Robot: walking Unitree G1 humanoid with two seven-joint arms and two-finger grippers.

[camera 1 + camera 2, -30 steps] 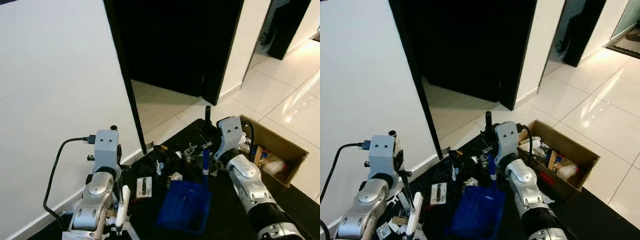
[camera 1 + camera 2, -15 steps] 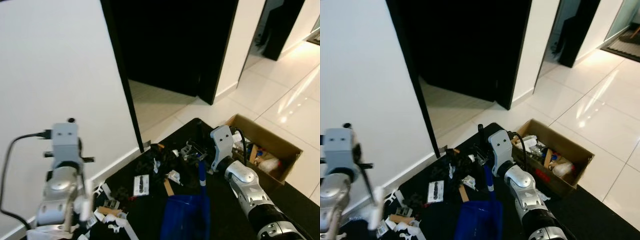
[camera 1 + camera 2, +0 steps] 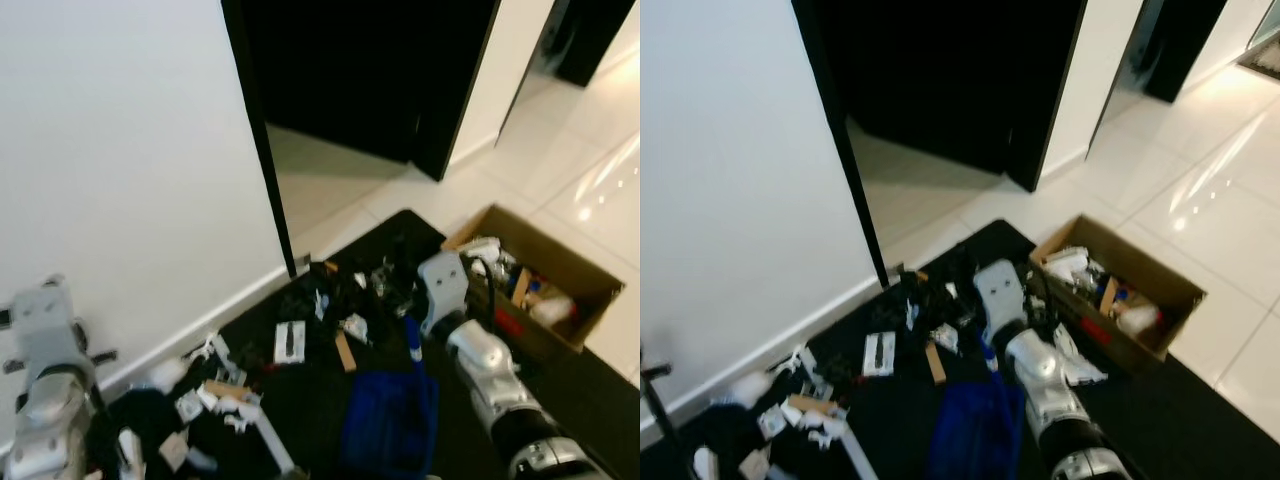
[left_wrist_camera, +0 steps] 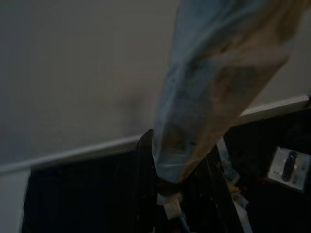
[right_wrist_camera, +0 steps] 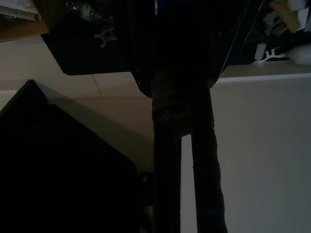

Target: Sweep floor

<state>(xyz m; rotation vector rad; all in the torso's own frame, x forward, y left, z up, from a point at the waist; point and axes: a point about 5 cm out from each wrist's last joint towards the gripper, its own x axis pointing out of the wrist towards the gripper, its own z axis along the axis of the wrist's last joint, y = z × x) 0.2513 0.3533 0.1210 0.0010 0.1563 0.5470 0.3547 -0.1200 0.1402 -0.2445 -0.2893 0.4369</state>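
Note:
Scattered litter (image 3: 300, 335) of paper scraps and small dark bits lies on a black mat (image 3: 300, 400) by the white wall. A blue dustpan (image 3: 390, 425) rests on the mat with its handle (image 3: 412, 335) rising to my right wrist. The right gripper (image 5: 181, 121) is shut on that handle, seen dark in the right wrist view. My left arm (image 3: 45, 390) is low at the left edge. In the left wrist view the left gripper (image 4: 177, 189) is shut on a pale, blurred brush handle (image 4: 209, 87). The white brush (image 3: 130, 448) shows blurred beside the arm.
An open cardboard box (image 3: 560, 265) with bottles and packaging stands at the mat's right edge. A black door frame (image 3: 262, 150) and a dark doorway (image 3: 370, 70) lie ahead. Glossy white tiles (image 3: 600, 190) stretch to the right. A white strip (image 3: 272, 447) lies among the scraps.
The view has shifted. My left arm has dropped to the lower left corner with the brush. More scraps now show by the wall on the left. The dustpan stays held.

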